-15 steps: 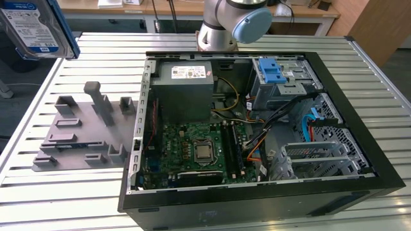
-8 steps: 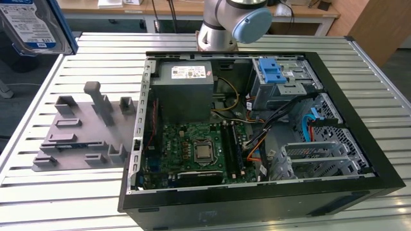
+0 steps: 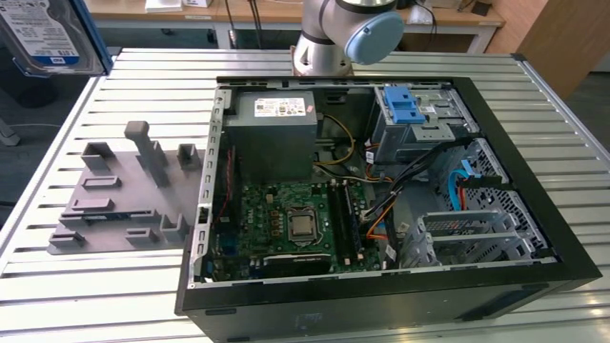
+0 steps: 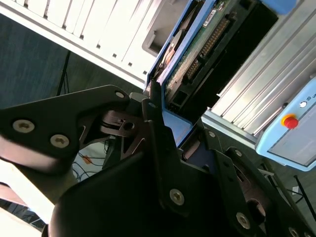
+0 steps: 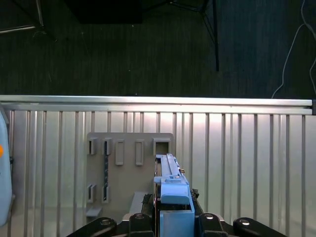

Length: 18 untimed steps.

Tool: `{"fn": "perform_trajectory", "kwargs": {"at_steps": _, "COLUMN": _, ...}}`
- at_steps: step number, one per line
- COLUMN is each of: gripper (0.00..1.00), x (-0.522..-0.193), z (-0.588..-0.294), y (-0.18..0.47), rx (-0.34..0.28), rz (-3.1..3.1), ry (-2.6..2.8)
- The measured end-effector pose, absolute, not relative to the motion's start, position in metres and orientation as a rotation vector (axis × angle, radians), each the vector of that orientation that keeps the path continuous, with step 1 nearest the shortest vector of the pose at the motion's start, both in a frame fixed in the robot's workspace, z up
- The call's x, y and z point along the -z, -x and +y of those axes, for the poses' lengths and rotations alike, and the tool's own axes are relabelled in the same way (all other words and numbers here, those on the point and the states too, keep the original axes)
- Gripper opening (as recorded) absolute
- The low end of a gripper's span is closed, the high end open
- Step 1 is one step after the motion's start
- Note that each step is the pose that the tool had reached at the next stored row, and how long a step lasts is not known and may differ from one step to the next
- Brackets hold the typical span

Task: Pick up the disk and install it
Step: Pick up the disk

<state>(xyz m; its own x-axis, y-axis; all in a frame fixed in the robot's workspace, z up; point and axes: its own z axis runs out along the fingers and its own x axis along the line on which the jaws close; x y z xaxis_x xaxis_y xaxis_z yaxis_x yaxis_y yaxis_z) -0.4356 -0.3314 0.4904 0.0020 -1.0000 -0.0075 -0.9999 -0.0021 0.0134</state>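
My gripper (image 5: 174, 220) is closed on the disk (image 5: 171, 187), clamping it edge-on by its blue rails, raised above the slatted desk (image 5: 247, 148) and the grey fixture plate (image 5: 127, 185). In the exterior view the disk hangs high at the exterior view's left, well apart from the open computer case (image 3: 381, 304).

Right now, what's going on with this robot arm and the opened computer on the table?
The arm's end effector is shut on the disk and holds it edge-on off the slatted table. In the first wrist view the grey fixture plate lies beneath the disk. The open computer case sits on the table beside that plate, with a blue latch at its drive cage. The disk is not installed yet.
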Motion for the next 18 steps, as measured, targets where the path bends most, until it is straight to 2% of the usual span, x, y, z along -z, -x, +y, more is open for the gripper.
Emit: {"fn": "perform_trajectory", "kwargs": {"at_steps": 18, "gripper": 0.36, "x": -0.4972, "z": -0.3323, "y": 0.4334, "rx": 0.023, "rz": -2.216, "ry": -2.221}}
